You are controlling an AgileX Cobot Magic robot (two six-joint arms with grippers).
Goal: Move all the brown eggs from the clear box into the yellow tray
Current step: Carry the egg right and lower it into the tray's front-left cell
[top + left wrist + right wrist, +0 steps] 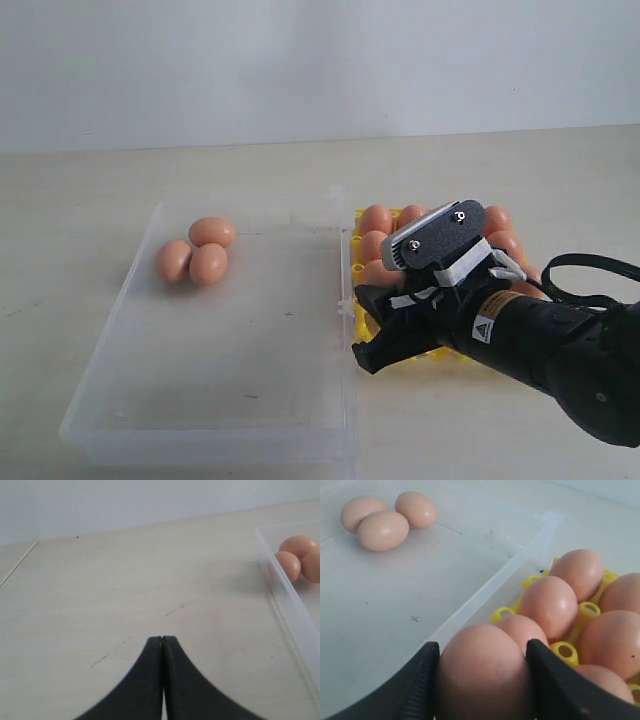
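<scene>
Three brown eggs (208,264) lie together in the far left corner of the clear box (250,350); the left wrist view catches them (300,547) behind the box wall. The yellow tray (358,248) stands right of the box with several eggs (547,602) in its cups. My right gripper (372,328) hangs over the tray's near left corner, beside the box rim. It is shut on one brown egg (482,675), a finger against each side. My left gripper (162,639) is shut with nothing in it, above bare table left of the box.
The box's right wall (490,587) runs close along the tray's left edge. Yellow pegs (565,651) stick up between the seated eggs. The pale wooden table (125,580) stretches to a white wall behind.
</scene>
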